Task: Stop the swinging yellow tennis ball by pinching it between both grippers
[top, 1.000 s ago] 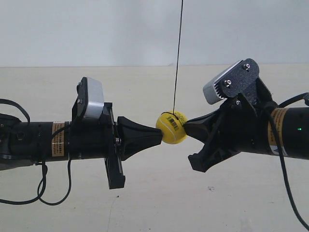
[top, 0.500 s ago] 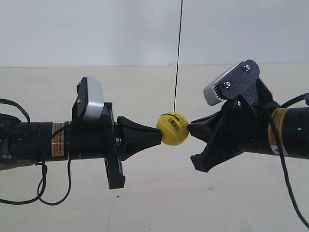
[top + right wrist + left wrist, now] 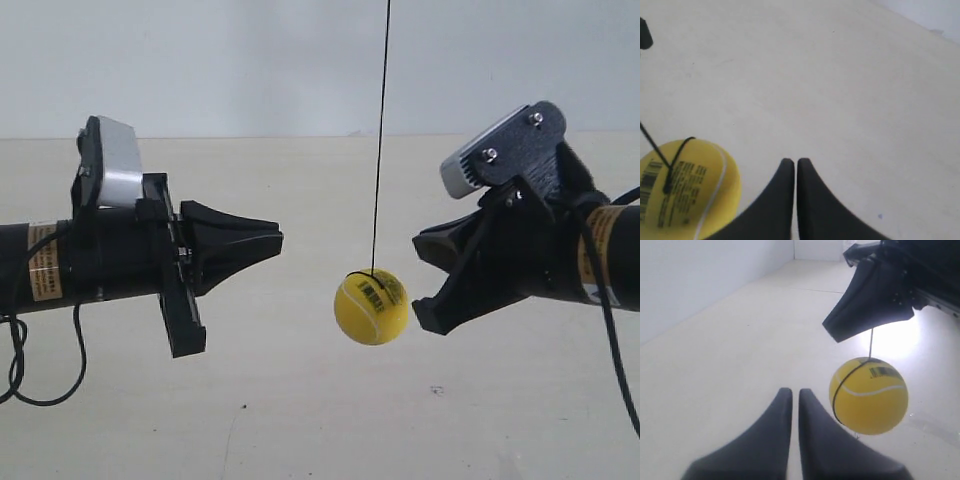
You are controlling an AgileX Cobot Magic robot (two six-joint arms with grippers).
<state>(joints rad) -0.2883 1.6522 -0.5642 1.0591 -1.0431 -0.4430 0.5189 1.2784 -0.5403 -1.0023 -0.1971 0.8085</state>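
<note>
The yellow tennis ball (image 3: 371, 307) hangs free on its dark string (image 3: 380, 140), touched by neither fingertip. My left gripper (image 3: 278, 238), on the arm at the exterior view's left, is shut and points at the ball from a clear gap, with its tip higher than the ball. My right gripper (image 3: 420, 243) is also shut; its tip sits above and just right of the ball. In the left wrist view the ball (image 3: 868, 395) floats beyond and beside the shut left gripper (image 3: 791, 391), under the opposing gripper (image 3: 875, 295). In the right wrist view the ball (image 3: 682, 195) lies beside the right gripper (image 3: 790, 161).
A pale beige tabletop (image 3: 300, 420) lies under both arms, with a plain white wall (image 3: 200, 60) behind. Black cables (image 3: 20, 350) trail from the arm at the exterior view's left. A lower black part of the right arm's gripper body (image 3: 430, 312) sits very close to the ball.
Both grippers have drawn back from the ball, the left one farther and slightly upward. The ball, pinched between the two tips before, now hangs lower and a little to the right.
</note>
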